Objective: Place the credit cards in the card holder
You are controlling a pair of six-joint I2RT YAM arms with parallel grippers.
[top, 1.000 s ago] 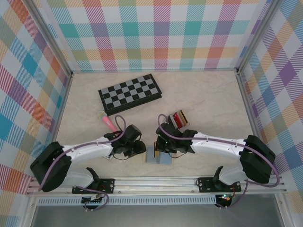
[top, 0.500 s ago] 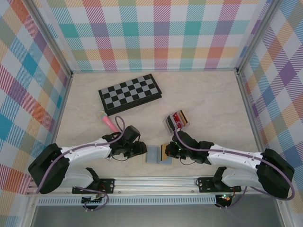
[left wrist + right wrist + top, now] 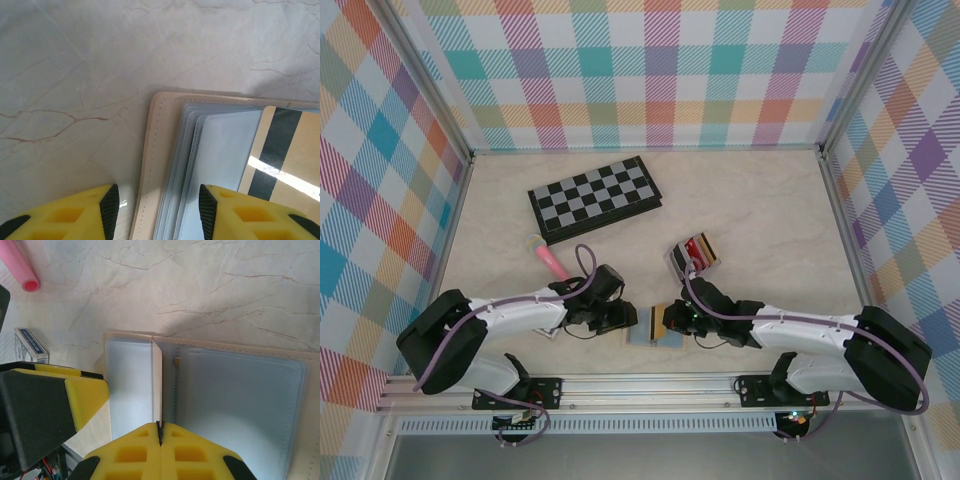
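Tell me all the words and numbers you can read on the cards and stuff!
No text can be read in any view.
On the red card: pale marks, too small to read.
On the gold card: a black stripe, no print showing.
On the playing-card pack: a blue pattern, any print too blurred to read.
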